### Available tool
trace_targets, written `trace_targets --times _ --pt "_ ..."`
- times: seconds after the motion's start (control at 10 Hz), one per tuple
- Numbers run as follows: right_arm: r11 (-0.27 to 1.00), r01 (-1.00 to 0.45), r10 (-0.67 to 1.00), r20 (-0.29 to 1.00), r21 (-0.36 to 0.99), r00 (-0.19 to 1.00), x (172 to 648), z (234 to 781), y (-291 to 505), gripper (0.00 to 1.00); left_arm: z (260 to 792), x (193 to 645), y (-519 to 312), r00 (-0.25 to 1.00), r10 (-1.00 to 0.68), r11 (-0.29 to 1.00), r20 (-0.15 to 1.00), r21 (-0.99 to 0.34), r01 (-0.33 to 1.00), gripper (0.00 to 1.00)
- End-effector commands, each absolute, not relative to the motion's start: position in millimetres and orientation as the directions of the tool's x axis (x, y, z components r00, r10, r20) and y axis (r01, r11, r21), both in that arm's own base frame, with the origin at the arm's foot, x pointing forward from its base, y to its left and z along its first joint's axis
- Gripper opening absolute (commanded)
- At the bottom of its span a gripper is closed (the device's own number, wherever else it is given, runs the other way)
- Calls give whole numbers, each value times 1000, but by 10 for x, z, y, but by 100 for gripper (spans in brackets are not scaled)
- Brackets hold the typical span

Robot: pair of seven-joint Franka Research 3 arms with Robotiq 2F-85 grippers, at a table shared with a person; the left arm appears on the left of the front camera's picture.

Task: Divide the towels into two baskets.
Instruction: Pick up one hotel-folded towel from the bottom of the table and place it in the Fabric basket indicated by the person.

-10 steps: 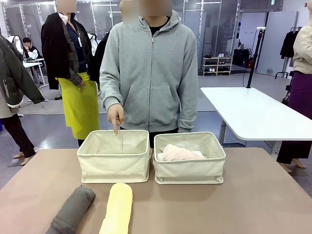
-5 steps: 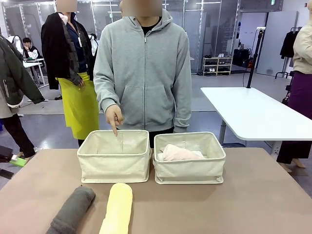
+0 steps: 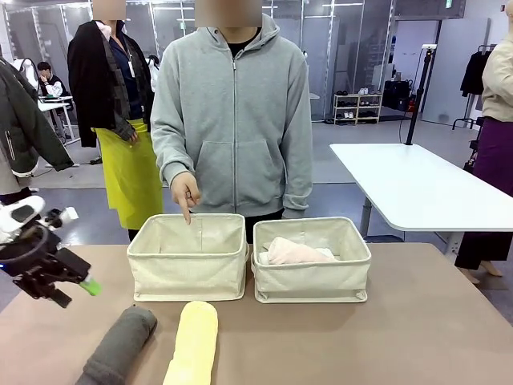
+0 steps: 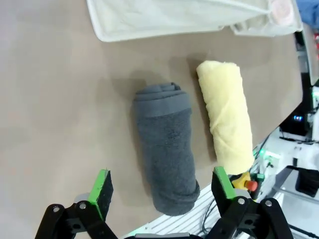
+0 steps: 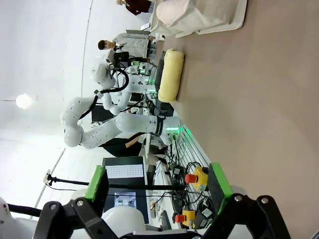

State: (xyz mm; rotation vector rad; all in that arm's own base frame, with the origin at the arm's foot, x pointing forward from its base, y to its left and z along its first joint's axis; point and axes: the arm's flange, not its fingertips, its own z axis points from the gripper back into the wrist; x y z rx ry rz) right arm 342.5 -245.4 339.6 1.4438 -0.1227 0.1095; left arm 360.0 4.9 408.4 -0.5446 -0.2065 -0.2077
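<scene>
From the front, two baskets stand side by side on the surface [image 3: 417,321]; the right basket [image 3: 311,277] holds a pale pink towel [image 3: 288,252], and a person's hand [image 3: 186,192] points down into the left basket [image 3: 188,269]. The left claw [image 3: 74,292] hangs near the dark grey towel [image 3: 120,345], which lies beside the pale yellow towel [image 3: 194,341]. In the left wrist view its fingers are spread, with the grey roll seen lengthwise between them, untouched. In the right wrist view the right claw [image 5: 158,181] is spread and holds nothing, well apart from the yellow roll and the baskets.
</scene>
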Motion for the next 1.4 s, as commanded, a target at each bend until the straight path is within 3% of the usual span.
trace_targets --times 0.0,0.4,0.5,1.3 --pt "124 -170 16 169 978 985 3385 3414 -2443 100 3634 2945 -257 962 -161 870 220 -428 243 100" --pt "124 -170 16 169 978 985 3385 3414 -2443 100 3306 2883 -502 968 -210 905 134 -348 245 100" --pt "124 -170 16 169 978 985 3385 3414 -2443 100 3227 2849 -559 976 -196 895 90 -390 216 100" --pt "124 -170 16 169 978 985 3385 3414 -2443 100 2881 2665 -823 965 -260 906 38 -335 257 100"
